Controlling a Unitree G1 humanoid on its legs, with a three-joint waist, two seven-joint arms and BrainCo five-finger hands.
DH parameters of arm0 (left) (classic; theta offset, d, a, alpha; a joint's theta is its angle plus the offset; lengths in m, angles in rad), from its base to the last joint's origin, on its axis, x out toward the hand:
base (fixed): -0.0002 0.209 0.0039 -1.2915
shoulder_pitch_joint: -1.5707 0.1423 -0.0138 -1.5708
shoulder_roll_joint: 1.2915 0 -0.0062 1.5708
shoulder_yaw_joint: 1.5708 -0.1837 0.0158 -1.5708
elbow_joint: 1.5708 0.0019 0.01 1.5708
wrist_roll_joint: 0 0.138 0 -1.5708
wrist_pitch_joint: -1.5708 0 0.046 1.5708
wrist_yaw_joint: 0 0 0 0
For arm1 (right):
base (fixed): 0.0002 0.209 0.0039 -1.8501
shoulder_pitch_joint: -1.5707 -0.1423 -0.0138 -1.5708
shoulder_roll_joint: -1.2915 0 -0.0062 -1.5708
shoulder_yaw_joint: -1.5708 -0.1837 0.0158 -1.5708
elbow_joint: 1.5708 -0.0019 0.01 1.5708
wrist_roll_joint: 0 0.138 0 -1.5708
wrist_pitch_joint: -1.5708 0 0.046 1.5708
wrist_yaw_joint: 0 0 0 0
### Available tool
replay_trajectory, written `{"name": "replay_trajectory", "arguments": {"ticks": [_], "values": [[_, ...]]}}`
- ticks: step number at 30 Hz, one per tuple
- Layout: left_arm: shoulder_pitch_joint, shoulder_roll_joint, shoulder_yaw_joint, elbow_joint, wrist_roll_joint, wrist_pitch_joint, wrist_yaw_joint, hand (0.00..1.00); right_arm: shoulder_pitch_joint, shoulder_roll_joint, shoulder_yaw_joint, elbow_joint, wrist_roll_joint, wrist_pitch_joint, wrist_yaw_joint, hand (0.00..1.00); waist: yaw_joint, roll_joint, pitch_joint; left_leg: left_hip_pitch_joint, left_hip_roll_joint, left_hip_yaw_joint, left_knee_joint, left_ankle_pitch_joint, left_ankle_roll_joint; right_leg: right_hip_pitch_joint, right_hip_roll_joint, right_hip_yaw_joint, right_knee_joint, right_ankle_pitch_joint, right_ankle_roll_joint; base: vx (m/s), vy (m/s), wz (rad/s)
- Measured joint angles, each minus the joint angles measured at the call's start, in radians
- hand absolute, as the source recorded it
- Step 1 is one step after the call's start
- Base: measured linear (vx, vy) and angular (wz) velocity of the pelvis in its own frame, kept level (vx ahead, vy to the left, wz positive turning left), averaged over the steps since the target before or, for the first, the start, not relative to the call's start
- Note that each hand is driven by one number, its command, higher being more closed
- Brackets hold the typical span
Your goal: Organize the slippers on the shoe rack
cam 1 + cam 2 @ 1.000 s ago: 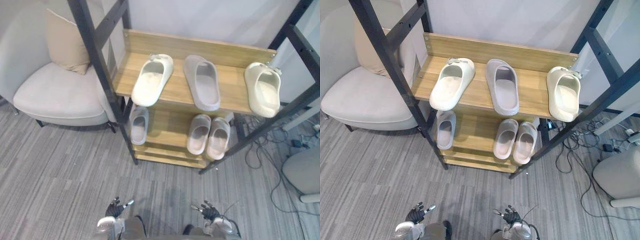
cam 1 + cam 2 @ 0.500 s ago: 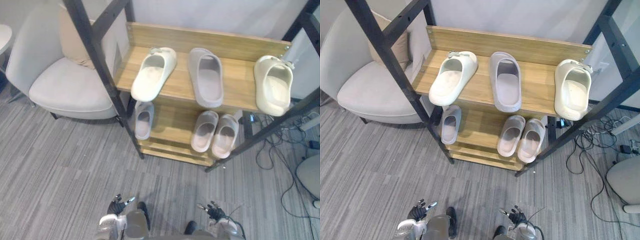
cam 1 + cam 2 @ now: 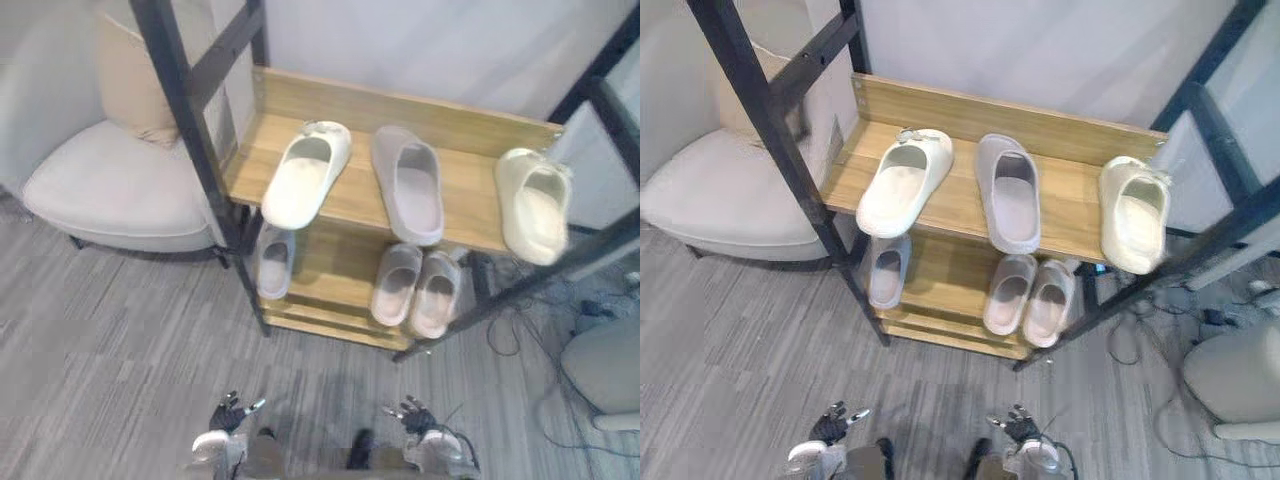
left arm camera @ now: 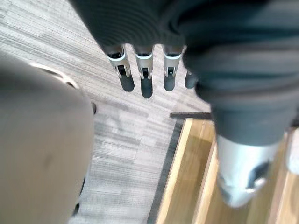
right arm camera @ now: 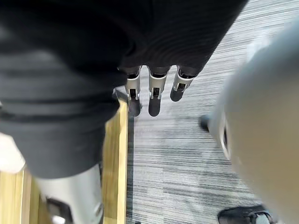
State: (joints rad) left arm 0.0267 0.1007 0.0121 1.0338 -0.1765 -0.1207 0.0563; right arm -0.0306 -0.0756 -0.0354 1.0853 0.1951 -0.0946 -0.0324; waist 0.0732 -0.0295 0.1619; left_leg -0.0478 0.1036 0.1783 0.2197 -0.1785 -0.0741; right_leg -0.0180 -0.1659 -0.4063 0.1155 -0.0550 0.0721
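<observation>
1. Step in hand, as judged: the approach. The left robot hand (image 3: 232,412) and right robot hand (image 3: 412,415) hang low over the carpet (image 3: 120,340). Both are well short of the shoe rack (image 3: 400,108), fingers straight and spread, holding nothing.
2. Top shelf: a cream slipper (image 3: 305,183) at left, a grey slipper (image 3: 408,187) in the middle, a second cream slipper (image 3: 533,205) at the right end.
3. Lower shelf (image 3: 330,250): a lone grey slipper (image 3: 273,262) at left, and a pale pair (image 3: 396,283) side by side at right.
4. Next move, likely: step closer, then bring matching slippers together.
</observation>
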Motion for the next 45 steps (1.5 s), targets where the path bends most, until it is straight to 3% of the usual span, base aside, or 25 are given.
{"name": "replay_trajectory", "arguments": {"ticks": [3, 11, 15, 18, 26, 35, 45], "values": [[0.002, -0.007, -0.001, 0.017, 0.008, 0.001, -0.001, 0.0, 0.001, -0.002, 0.0, -0.003, 0.0, -0.002, 0.001, 0.0, -0.002, 0.018, -0.009, 0.023, 0.006, 0.0, -0.032, 0.005, -0.008, 0.049, 0.028, -0.009, -0.09, 0.031, -0.001, 0.17, -0.077, -0.04], [-0.005, -0.003, -0.004, 0.037, 0.029, 0.0, -0.002, 0.0, 0.033, -0.002, 0.005, -0.024, -0.003, -0.013, -0.015, 0.0, -0.01, -0.005, -0.024, 0.084, -0.017, 0.004, -0.065, 0.006, -0.009, 0.125, 0.025, -0.003, -0.175, 0.067, 0.01, 0.06, 0.008, -0.03], [-0.004, 0.001, -0.013, 0.042, 0.03, 0.0, 0.0, 0.0, 0.049, -0.002, 0.023, -0.118, -0.042, -0.021, -0.031, 0.0, -0.01, -0.008, -0.027, 0.085, -0.029, 0.006, -0.065, 0.006, -0.009, 0.124, 0.014, 0.012, -0.191, 0.09, 0.009, -0.02, 0.05, -0.1], [-0.004, 0.005, -0.035, 0.041, 0.039, 0.0, 0.005, 0.0, 0.077, 0.0, 0.05, -0.242, -0.081, -0.026, -0.059, 0.0, -0.01, -0.01, -0.028, 0.087, -0.03, 0.011, -0.064, 0.006, -0.009, 0.123, 0.009, 0.028, -0.191, 0.101, 0.002, -0.05, 0.047, -0.05], [0.001, 0.015, -0.071, 0.038, 0.044, -0.002, 0.033, 0.0, 0.225, 0.009, 0.035, -0.765, -0.249, -0.045, -0.128, 0.0, -0.021, -0.016, -0.036, 0.088, -0.024, 0.064, -0.075, 0.006, -0.009, 0.082, 0.022, 0.105, -0.204, 0.114, 0.012, -0.11, -0.004, -0.26], [0.023, 0.021, -0.09, 0.034, 0.059, -0.003, 0.032, 0.0, 0.333, 0.043, -0.059, -1.006, -0.284, -0.045, -0.15, 0.0, -0.043, -0.01, -0.057, 0.092, -0.011, 0.094, -0.11, 0.013, -0.005, 0.036, 0.043, 0.165, -0.207, 0.146, 0.007, -0.12, -0.033, -0.2], [0.035, 0.025, -0.121, 0.019, 0.07, -0.003, 0.021, 0.0, 0.342, 0.075, -0.11, -1.264, -0.314, -0.065, -0.166, 0.0, -0.045, -0.007, -0.079, 0.094, -0.016, 0.088, -0.116, 0.02, -0.003, 0.036, 0.041, 0.163, -0.204, 0.151, 0.01, 0.0, -0.01, 0.01]]}}
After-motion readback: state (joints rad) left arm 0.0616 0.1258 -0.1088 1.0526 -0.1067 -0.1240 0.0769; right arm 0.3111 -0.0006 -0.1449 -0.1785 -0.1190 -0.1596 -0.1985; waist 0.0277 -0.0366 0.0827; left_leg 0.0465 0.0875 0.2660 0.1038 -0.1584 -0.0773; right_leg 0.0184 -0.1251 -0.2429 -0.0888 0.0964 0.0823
